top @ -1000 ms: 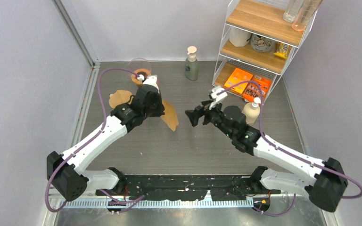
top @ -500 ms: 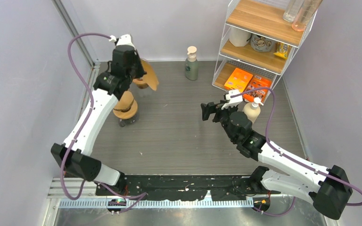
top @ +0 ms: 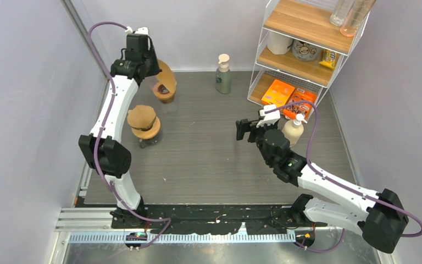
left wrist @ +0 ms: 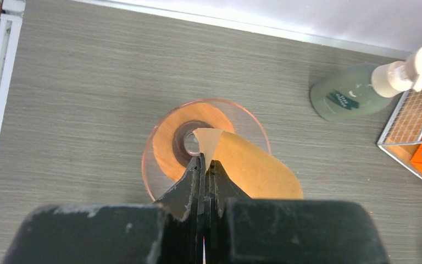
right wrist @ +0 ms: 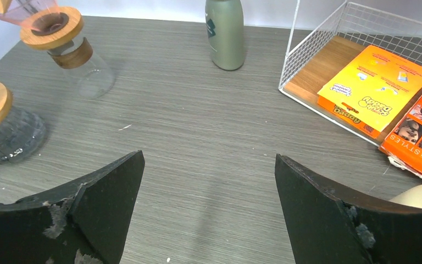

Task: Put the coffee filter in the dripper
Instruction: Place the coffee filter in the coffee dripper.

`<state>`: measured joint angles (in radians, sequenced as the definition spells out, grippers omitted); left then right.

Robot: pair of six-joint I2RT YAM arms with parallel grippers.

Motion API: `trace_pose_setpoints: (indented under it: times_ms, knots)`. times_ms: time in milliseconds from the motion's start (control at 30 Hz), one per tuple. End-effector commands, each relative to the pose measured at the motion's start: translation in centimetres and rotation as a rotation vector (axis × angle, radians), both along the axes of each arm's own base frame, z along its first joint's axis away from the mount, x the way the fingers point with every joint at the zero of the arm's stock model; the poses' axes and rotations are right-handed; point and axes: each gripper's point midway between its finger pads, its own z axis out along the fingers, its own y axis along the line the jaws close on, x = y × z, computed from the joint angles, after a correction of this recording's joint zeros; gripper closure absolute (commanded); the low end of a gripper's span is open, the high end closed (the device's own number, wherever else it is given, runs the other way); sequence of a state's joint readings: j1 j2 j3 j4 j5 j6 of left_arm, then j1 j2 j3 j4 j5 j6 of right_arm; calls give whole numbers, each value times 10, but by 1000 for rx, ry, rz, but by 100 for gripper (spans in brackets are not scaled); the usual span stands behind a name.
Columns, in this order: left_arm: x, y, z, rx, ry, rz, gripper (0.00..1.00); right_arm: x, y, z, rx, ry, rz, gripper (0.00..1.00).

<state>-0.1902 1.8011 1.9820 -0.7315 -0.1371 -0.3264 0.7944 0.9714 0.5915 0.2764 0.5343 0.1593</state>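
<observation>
Over dripper [left wrist: 167,144], left claw [left wrist: 203,164] pinches filter [left wrist: 253,169]

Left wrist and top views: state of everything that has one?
left gripper: shut on coffee filter
coffee filter: held, free end over the right rim of the dripper, not seated
dripper: upright, no filter seated yet
right gripper: open, empty
green pump bottle: upright
beige pump bottle: upright

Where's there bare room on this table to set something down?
Middle of the table, between the wooden-topped jar and the right arm, and the near strip by the arm bases. Crowded around the dripper and beside the shelf.
</observation>
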Motion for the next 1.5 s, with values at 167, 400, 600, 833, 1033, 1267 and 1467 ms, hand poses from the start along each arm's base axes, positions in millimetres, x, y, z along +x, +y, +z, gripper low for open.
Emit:
trace_pose_setpoints:
  times_ms: [167,400,600,833,1033,1267,1467]
  knots:
    - [15,10,-18,25,62,-35,100,10,-7,7,-16,-14,-53,5]
    - [26,10,-40,72,111,-65,100,10,-5,7,-13,-7,-42,4]
    - [31,19,-51,113,137,-30,100,12,-4,2,-27,9,-37,4]
    - [32,24,-51,128,141,-5,94,14,-2,-2,-41,24,-33,5]
    - [33,24,-51,128,143,2,88,15,-3,-3,-52,31,-38,5]
    - [39,18,-60,117,161,-29,91,15,-3,-5,-60,38,-39,5]
    - [42,22,-74,139,202,-9,95,16,-3,-7,-71,47,-40,5]
